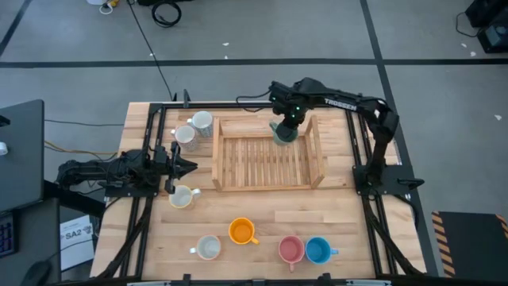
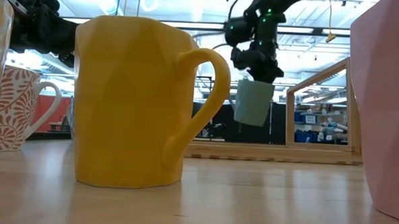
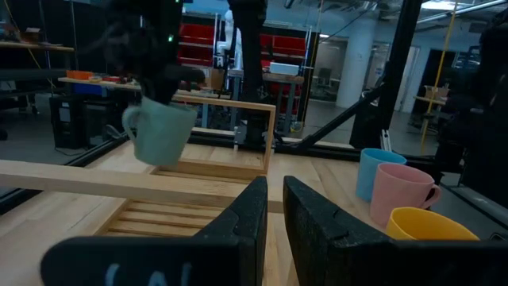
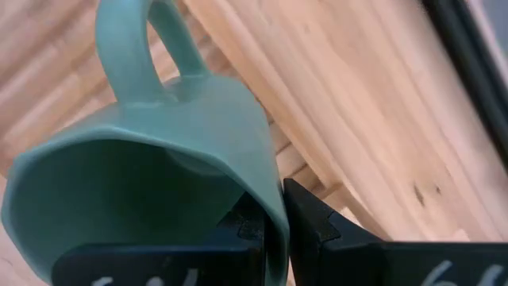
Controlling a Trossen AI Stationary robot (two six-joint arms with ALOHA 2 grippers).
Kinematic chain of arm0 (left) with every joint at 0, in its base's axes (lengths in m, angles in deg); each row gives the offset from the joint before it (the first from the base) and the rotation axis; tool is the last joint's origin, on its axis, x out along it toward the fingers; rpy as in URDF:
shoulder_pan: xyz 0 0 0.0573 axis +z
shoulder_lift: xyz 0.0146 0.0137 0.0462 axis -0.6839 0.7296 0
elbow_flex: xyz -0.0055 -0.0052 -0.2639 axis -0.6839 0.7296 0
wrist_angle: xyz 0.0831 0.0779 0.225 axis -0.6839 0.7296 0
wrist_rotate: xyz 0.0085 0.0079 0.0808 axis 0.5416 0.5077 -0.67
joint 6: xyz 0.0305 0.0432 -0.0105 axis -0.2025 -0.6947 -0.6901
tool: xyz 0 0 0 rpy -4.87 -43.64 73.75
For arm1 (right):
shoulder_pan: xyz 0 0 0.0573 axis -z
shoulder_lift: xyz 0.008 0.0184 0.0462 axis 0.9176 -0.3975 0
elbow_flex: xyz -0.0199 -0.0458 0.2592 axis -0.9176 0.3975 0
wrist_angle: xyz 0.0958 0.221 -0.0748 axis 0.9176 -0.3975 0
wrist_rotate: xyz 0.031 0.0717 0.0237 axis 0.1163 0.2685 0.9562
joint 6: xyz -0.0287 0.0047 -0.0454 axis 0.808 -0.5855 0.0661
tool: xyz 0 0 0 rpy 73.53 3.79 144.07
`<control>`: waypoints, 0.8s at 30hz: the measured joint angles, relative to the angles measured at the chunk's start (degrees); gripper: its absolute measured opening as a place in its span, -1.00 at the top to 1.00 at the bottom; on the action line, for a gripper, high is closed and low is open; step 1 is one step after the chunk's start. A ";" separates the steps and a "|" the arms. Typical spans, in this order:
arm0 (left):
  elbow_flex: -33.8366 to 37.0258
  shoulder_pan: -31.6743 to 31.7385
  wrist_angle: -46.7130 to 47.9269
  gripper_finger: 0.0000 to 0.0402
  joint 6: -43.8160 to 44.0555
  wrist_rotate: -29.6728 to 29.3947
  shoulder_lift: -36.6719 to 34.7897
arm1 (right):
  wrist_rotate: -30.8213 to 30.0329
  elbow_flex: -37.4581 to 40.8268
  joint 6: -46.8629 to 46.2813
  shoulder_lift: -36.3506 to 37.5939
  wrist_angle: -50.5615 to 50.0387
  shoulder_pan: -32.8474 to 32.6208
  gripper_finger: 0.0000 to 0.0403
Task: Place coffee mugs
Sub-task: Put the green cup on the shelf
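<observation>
A pale green mug (image 1: 284, 132) hangs over the far right corner of the slatted wooden tray (image 1: 238, 171), with my right gripper (image 1: 289, 121) shut on it. The low view shows the mug (image 2: 254, 102) clear above the tray, under the gripper (image 2: 258, 73). My left gripper (image 3: 275, 208) hovers slightly open at the table's left, beside the tray, holding nothing. Two whitish mugs (image 1: 202, 121) (image 1: 185, 135) stand at the far left, and a cream one (image 1: 182, 196) near my left gripper. Near the front edge stand a whitish-grey (image 1: 208, 247), an orange (image 1: 241, 231), a pink (image 1: 291, 249) and a blue mug (image 1: 318, 250). My right gripper pinches the green mug's wall at the rim (image 4: 276, 208), one finger (image 4: 252, 229) inside and one (image 4: 311, 221) outside. The hold is on the side away from the handle (image 4: 131, 56). The fingers point down from above. The mug hangs below them, slightly tilted, mouth up, clear of the tray.
The tray has raised side rails (image 1: 317, 151) around a slatted floor. Black frame bars (image 1: 361, 151) run along both sides of the table. In the low view the orange mug (image 2: 132, 102) and the pink mug (image 2: 389, 100) stand close in front.
</observation>
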 joint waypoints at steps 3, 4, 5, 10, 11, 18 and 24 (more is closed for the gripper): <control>0.00 0.00 0.00 0.75 -0.01 0.00 -0.01 | -0.03 0.01 -1.22 -1.32 -0.42 0.30 0.84; 0.00 0.01 0.01 0.75 0.00 -0.01 0.00 | -0.15 0.01 -1.20 -1.59 -0.55 0.47 0.84; 0.02 0.02 0.02 0.75 0.00 -0.02 0.00 | -0.75 0.01 -1.14 -1.88 -0.77 0.50 0.84; 0.02 0.00 0.00 0.75 0.00 0.00 0.00 | -3.81 0.01 2.43 -2.26 -1.38 1.15 0.84; 0.00 0.00 0.00 0.75 0.00 -0.01 0.00 | -4.08 0.01 3.25 -2.28 -1.33 1.42 0.84; 0.01 0.01 0.00 0.75 0.00 -0.01 0.00 | -4.11 0.01 7.81 -2.31 -1.38 4.05 0.84; 0.00 0.00 0.02 0.75 0.00 0.00 0.00 | -3.62 0.01 9.94 -2.31 -2.90 5.64 0.84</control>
